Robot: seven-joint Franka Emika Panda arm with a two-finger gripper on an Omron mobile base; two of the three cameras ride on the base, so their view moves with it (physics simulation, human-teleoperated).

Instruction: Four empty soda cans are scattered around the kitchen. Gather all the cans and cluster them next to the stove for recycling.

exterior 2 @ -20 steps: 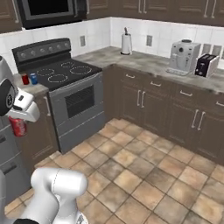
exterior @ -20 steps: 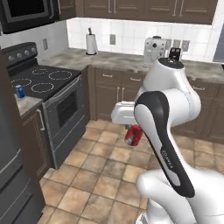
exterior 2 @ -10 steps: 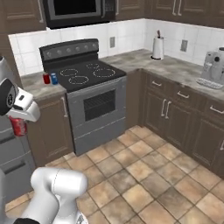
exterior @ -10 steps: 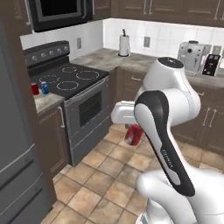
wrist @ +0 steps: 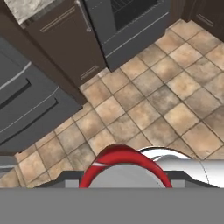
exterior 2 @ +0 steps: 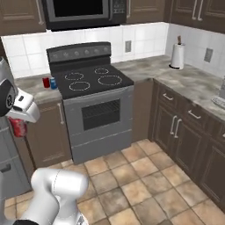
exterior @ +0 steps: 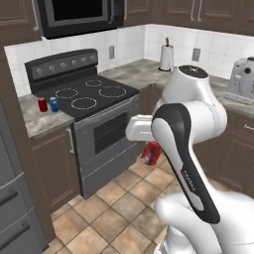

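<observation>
My gripper [exterior 2: 18, 122] is shut on a red soda can [exterior: 151, 153] and holds it over the tiled floor, in front of the stove and to its left. In the hand view the can's red rim [wrist: 124, 168] sits at the bottom edge behind the grey fingertips. The black glass-top stove [exterior: 87, 97] [exterior 2: 94, 81] stands ahead, with white burner rings and a grey oven door. On the counter left of it stand a red can [exterior: 42, 104] [exterior 2: 45, 82] and a blue can [exterior: 53, 104] [exterior 2: 53, 83], side by side.
A grey fridge [exterior: 11, 198] rises at the left. A microwave [exterior 2: 81, 12] hangs above the stove. A paper-towel roll [exterior 2: 177, 56] and a coffee machine [exterior: 242, 79] stand on the right counter. Dark cabinets [exterior 2: 180, 132] line the tiled floor [exterior 2: 145, 176].
The whole picture has shifted as the base moved: the stove now sits nearer and more central. The red can stays in the shut gripper.
</observation>
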